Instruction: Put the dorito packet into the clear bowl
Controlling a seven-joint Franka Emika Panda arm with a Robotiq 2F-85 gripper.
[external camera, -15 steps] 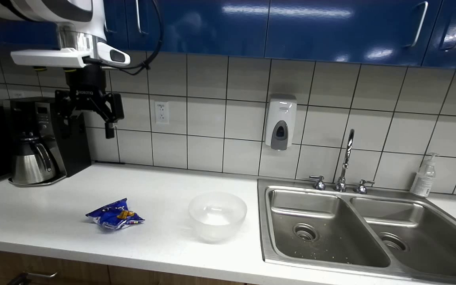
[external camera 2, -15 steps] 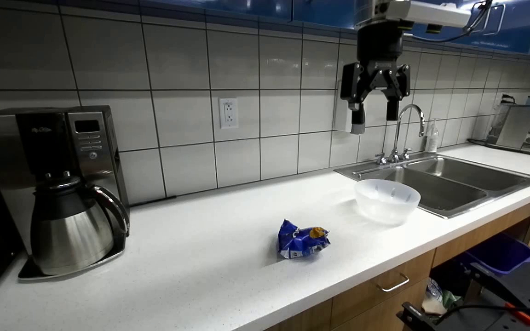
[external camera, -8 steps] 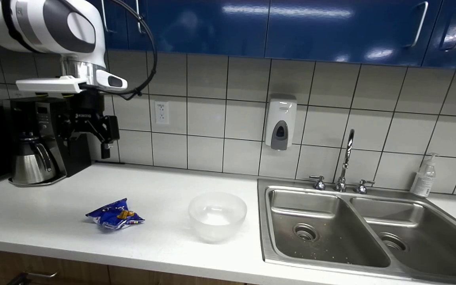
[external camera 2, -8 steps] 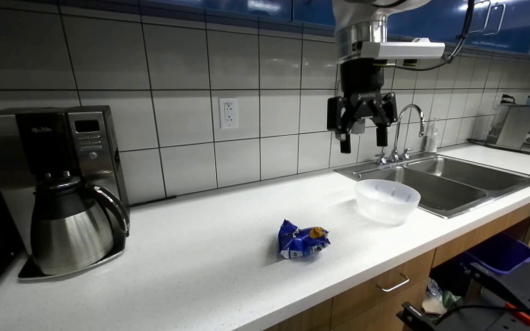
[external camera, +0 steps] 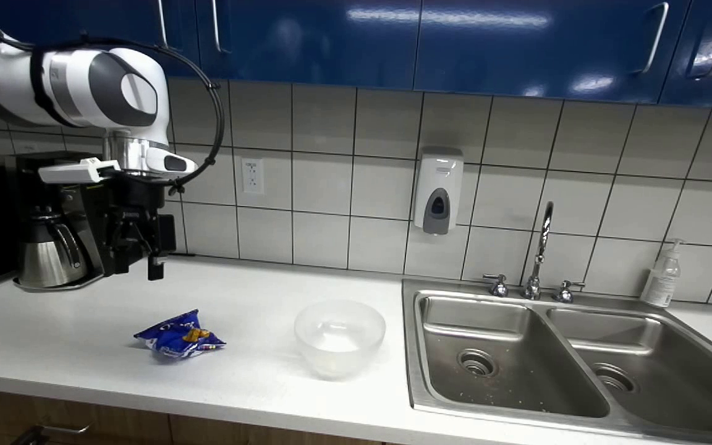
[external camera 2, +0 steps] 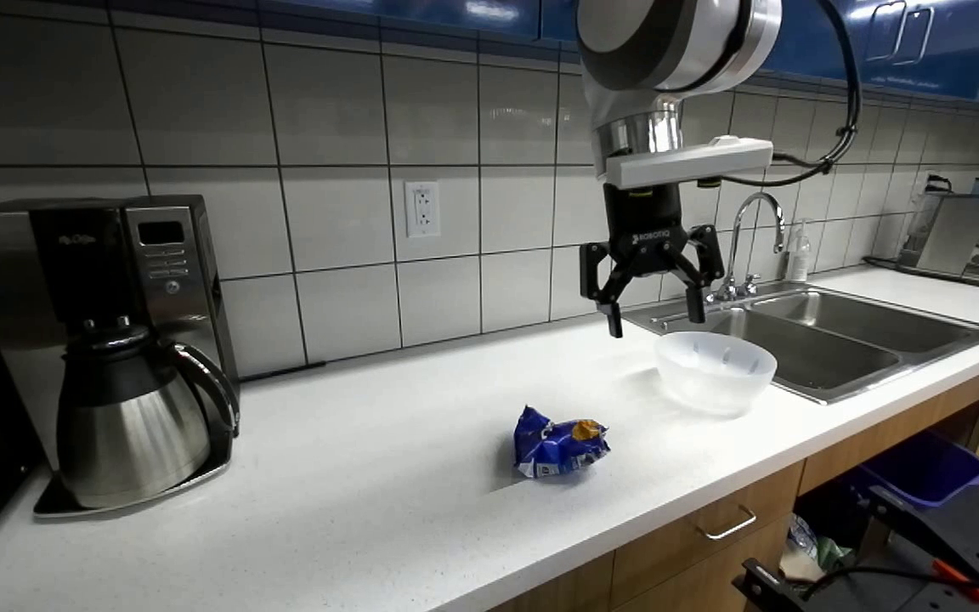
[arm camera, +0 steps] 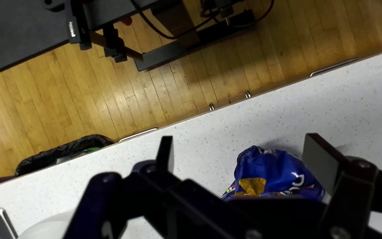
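The blue Doritos packet [external camera: 180, 337] lies crumpled on the white counter in both exterior views [external camera 2: 557, 444]. The clear bowl [external camera: 339, 355] stands upright on the counter between the packet and the sink; it also shows in the other picture of the counter [external camera 2: 715, 378]. My gripper [external camera 2: 656, 319] is open and empty, pointing down in the air above the counter, apart from the packet. In the wrist view the packet [arm camera: 270, 169] shows below and between the open fingers [arm camera: 239, 141], nearer one of them; its lower part is hidden by the gripper. Only an edge of the bowl [arm camera: 50, 225] shows there.
A steel double sink [external camera: 415, 346] with a faucet [external camera: 538, 259] lies beyond the bowl. A coffee maker with a steel pot [external camera 2: 132, 442] stands at the counter's opposite end. Blue cabinets [external camera: 331, 43] hang above. The counter's front edge [arm camera: 191, 119] drops to a wooden floor.
The arm has moved down, lowering the open gripper toward the counter, and the wrist has turned a little. The packet and bowl have not moved.
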